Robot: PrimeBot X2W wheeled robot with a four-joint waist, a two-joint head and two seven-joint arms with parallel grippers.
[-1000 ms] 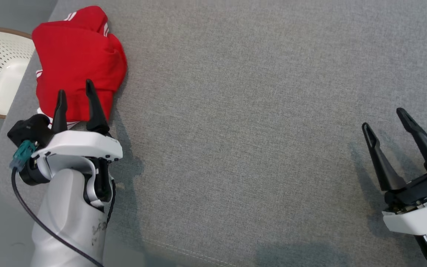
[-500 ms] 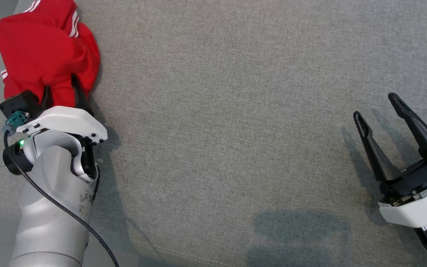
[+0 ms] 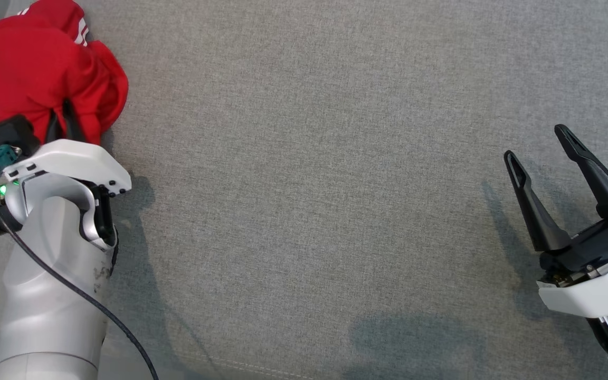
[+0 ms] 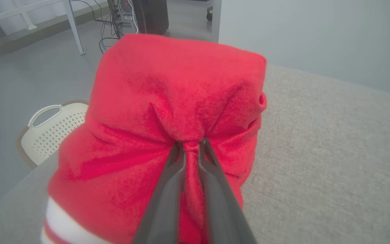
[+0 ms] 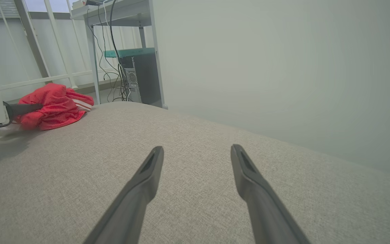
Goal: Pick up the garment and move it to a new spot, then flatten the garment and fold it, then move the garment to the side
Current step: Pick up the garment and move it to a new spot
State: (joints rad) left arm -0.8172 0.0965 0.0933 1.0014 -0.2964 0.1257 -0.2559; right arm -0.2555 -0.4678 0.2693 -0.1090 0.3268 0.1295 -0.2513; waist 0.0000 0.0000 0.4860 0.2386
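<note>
Head view: L claw point(image 3: 61, 115) tips unseen inside red garment point(image 3: 29, 68).

**Red on grey**

Vivid red for the garment point(image 3: 40, 79), with white stripes at its 12 o'clock edge in the head view and a white band at 7 o'clock in the left wrist view. Heathered mid-grey weave over the upholstered surface point(image 3: 309, 184), warmer beige-grey in the wrist views, with a pale stitched seam at 6 o'clock. Dark charcoal fingers and white shells on the left gripper point(image 3: 58, 119) and right gripper point(image 3: 535, 142), each with a small green light. Teal for the connector point(image 3: 0, 157). Cream, dotted with perforations and rimmed in brown, for the basket point(image 4: 52, 128). Pale grey-green for the wall point(image 5: 283, 67).
</note>
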